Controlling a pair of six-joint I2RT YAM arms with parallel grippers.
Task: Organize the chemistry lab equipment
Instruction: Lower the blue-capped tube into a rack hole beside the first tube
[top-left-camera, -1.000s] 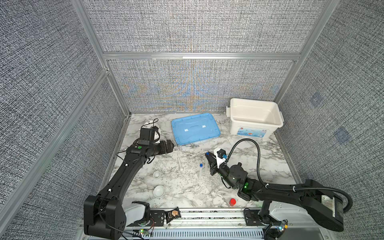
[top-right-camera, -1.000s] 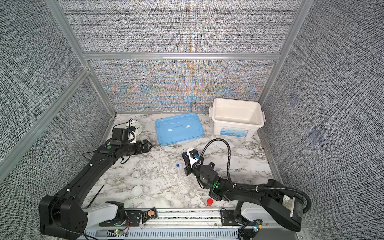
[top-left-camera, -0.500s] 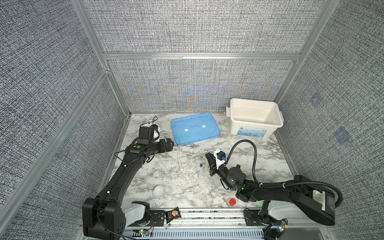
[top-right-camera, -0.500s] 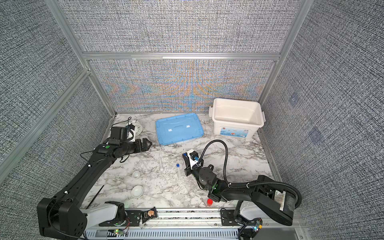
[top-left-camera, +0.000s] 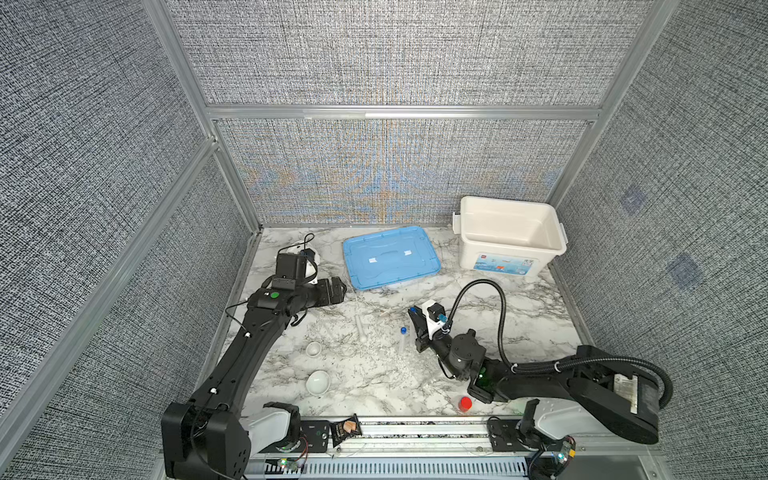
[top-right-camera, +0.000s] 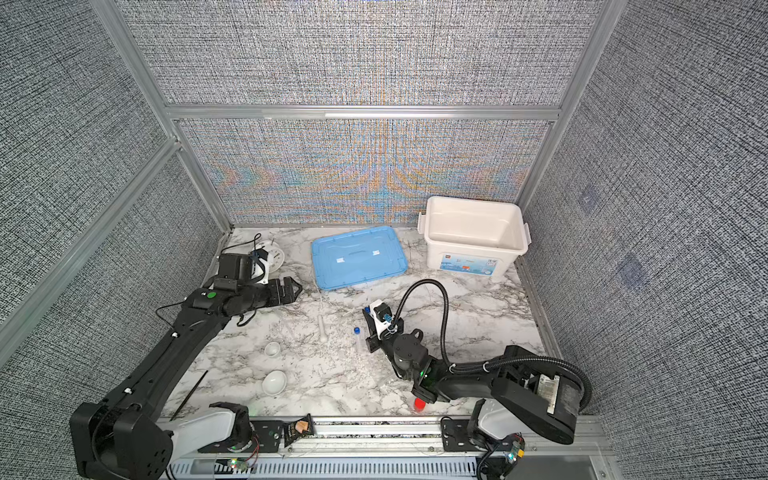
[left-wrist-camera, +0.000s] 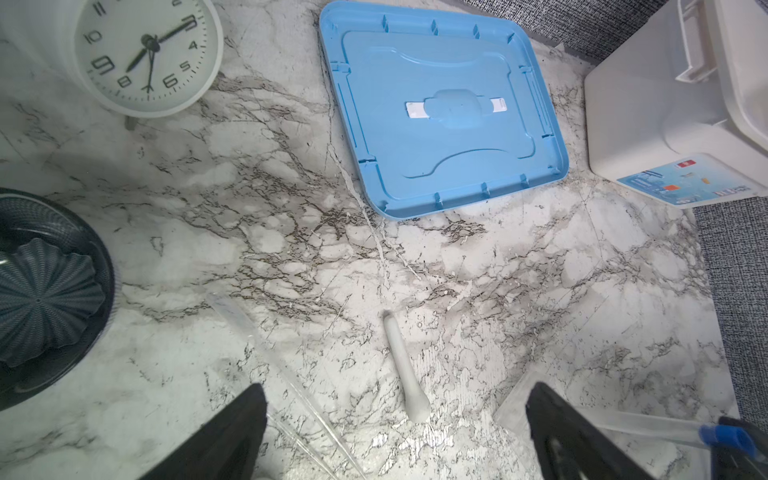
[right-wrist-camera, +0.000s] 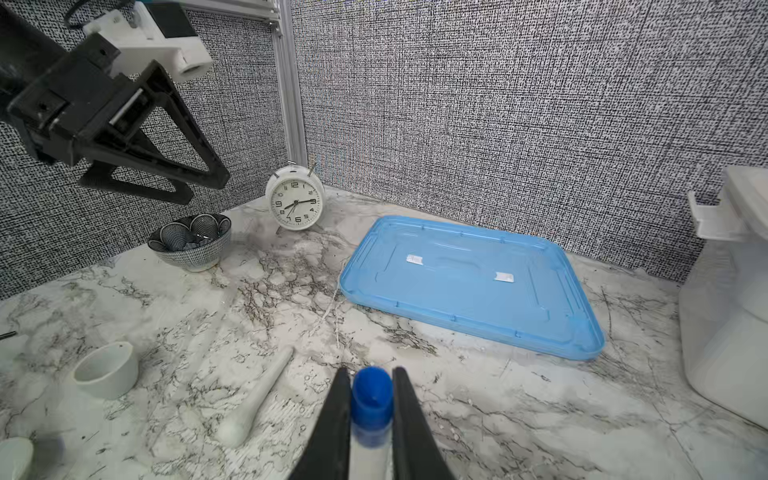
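Slim clear tube with blue cap (right-wrist-camera: 371, 399): right gripper (right-wrist-camera: 370, 374) has its jaws nearly together, pinching the tube at the cap. Can't tell if it's off the marble tabletop (top-left-camera: 374, 395).

Vs a second ago: the blue cap beside that gripper in the top views hasn't shifted and the jaw gap is unchanged. That arm's rear links have swung in toward centre. Reads as grasp made, tube now being lowered.

Left gripper (left-wrist-camera: 397, 386): jaws wide apart, empty, above the marble near the white pestle-like stick (top-left-camera: 360, 328); hardly moved.

Two shallow white ceramic dishes (top-left-camera: 313, 349), (top-left-camera: 318, 382) sit loose by the left arm.

Open white plastic bin (top-left-camera: 511, 250) looks empty, with the flat blue lid (top-left-camera: 390, 259) beside it.

Writing: the bin's label has a red logo, text too small to read. Round white clock (right-wrist-camera: 296, 202) has numerals 1–12 and shows roughly quarter past eight. The lid's two white stickers look blank.
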